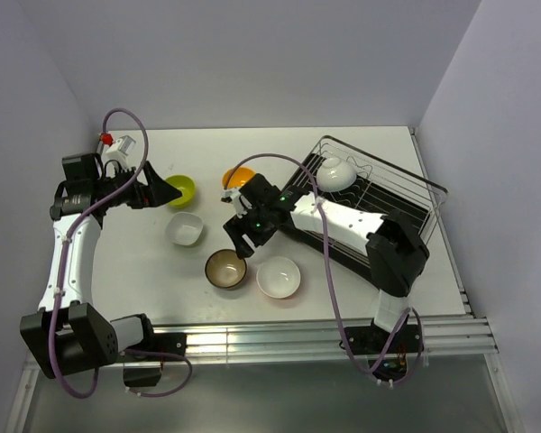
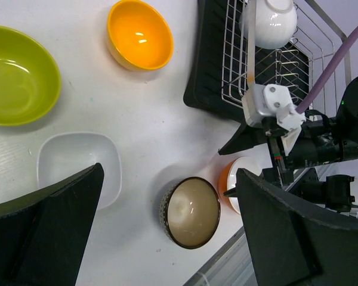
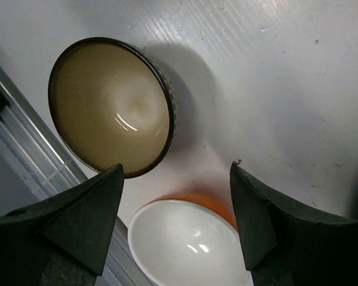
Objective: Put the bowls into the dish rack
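White table (image 1: 144, 271): bowls (image 1: 185, 228), dish rack (image 1: 392, 191)

No readable text or labels.

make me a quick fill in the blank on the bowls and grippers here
1. The one bowl in the rack is ___.
2. The open right gripper hangs at the edge of the ___ bowl.
3. The open left gripper is next to the ___ bowl.
4. ___ bowls sit on the table, outside the rack.
Missing words: white; brown; green; five.
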`<state>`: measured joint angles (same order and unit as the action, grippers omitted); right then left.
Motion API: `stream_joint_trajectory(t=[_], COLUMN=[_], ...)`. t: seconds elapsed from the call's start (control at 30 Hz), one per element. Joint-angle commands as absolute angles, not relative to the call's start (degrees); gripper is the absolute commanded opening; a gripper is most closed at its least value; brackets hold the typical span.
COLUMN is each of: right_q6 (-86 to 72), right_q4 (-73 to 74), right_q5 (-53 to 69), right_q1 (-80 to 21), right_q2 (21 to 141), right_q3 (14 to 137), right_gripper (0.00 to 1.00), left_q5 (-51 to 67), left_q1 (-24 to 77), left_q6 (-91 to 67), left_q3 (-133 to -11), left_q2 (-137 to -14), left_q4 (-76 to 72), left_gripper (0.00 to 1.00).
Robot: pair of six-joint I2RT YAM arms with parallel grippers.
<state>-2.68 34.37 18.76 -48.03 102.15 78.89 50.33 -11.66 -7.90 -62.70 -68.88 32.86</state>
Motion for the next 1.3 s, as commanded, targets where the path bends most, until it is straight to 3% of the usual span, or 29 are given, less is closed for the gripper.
stream_joint_trajectory(t=[0.0,0.4,0.7,0.97,1.03,1.27], right_q6=[-2.81,-4.92,-5.54,-6.24,-6.24,-7.47], right_q4=[32.96,32.34,31.64,30.50,31.20,29.89], right_q5=[18.19,19.86,19.34,18.98,18.99,23.28], right_q1=[-48.87,-49.75,-51.33,-51.68,-51.59,-48.36], right_q2=[103.52,111.35,114.61,113.82,112.95,102.58], right_q3=[82.88,84.02,84.82,83.50,83.85,83.32], right_gripper=[0.78,0.65,0.47,0.13,0.00,0.00], left_q5=[52.65,49.04,46.14,44.91,44.91,42.02], left_q1=[-11.78,-11.69,-11.60,-11.60,-11.60,-8.02], left_q6=[-5.89,-5.36,-9.05,-10.81,-11.68,-13.53], left_q3=[-62.84,-60.21,-56.96,-56.69,-56.95,-63.79], left_q2=[-68.73,-68.99,-68.56,-66.62,-66.36,-65.83], left_q4=[33.05,31.55,27.95,25.75,25.49,26.45], left_gripper=[0.98,0.98,0.93,0.95,0.96,0.97])
